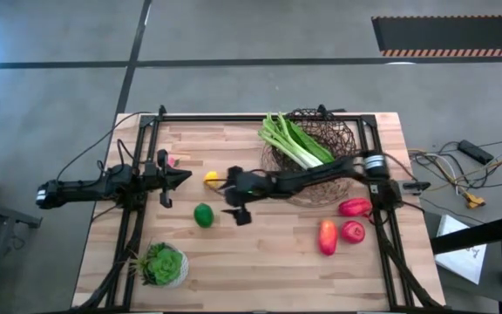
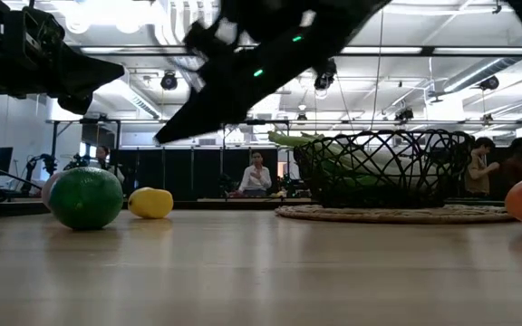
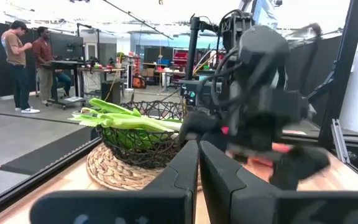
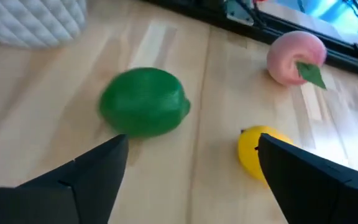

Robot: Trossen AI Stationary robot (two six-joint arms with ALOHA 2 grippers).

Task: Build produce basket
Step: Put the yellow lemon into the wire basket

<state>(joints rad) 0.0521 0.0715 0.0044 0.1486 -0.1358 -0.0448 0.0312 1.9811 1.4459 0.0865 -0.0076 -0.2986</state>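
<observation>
Green lime (image 4: 144, 110) & lemon (image 4: 261, 152) lie betw. wide-open, empty right fingers (image 4: 95, 171).

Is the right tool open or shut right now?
Open. In the right wrist view the right tool has its two dark fingers spread wide apart, nothing between them, over the table near the lime and lemon.

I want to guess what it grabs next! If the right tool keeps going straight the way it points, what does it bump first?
Probably bare table. The right tool is open, pointing between the lime and the lemon. Farther along sits the pink onion, a bit to one side. Depth is hard to judge.
</observation>
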